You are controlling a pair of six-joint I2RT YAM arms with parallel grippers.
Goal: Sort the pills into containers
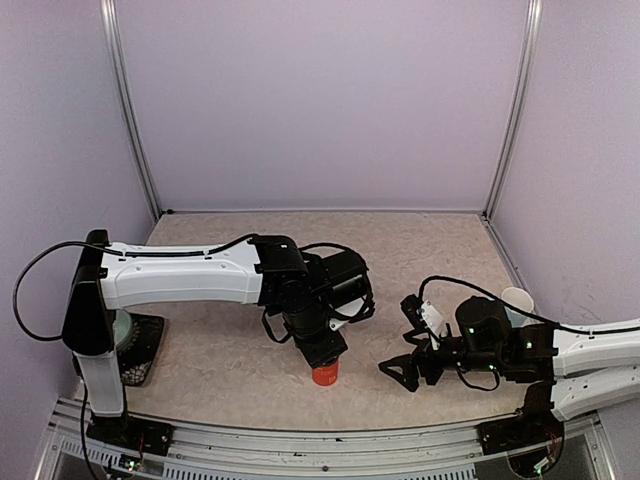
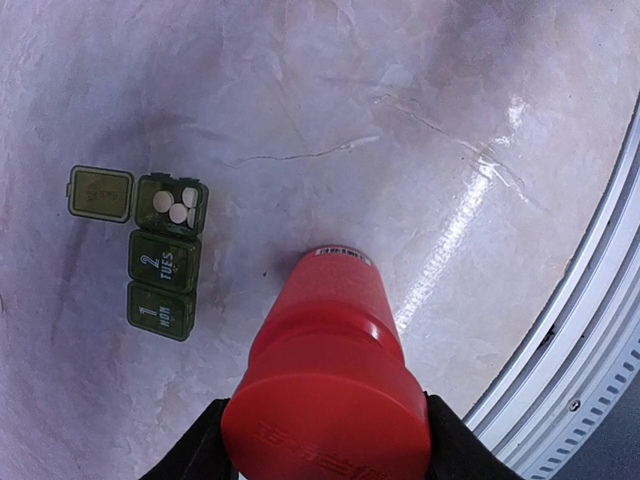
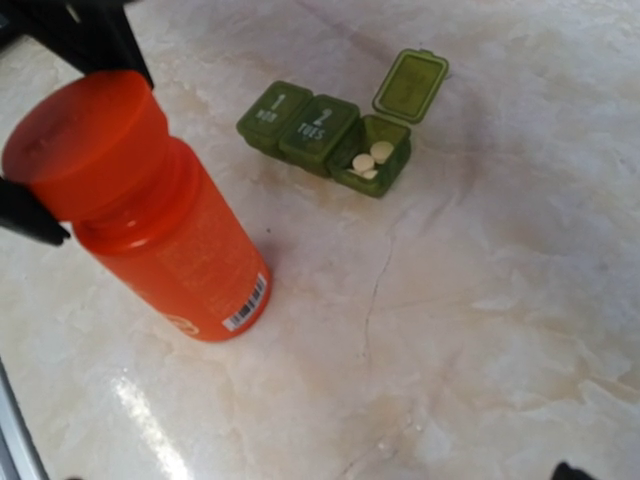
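Note:
The dark green container strip (image 2: pixel 163 262) lies on the table, with compartments marked 1 MON and 2 TUES shut. The third compartment (image 2: pixel 176 205) has its lid (image 2: pixel 101 192) flipped open and holds four white pills (image 2: pixel 177 212). The strip also shows in the right wrist view (image 3: pixel 322 134); in the top view the left arm hides it. My left gripper (image 2: pixel 325 445) is shut on the cap of an orange-red pill bottle (image 2: pixel 325 340), which stands upright on the table (image 1: pixel 325 374) (image 3: pixel 165 225). My right gripper (image 1: pixel 398 337) is open and empty, just right of the bottle.
A pale mug (image 1: pixel 518 300) stands at the right edge behind the right arm. A black base with a pale round object (image 1: pixel 132 342) sits at the left by the left arm's post. The metal front rail (image 2: pixel 590 350) runs close to the bottle.

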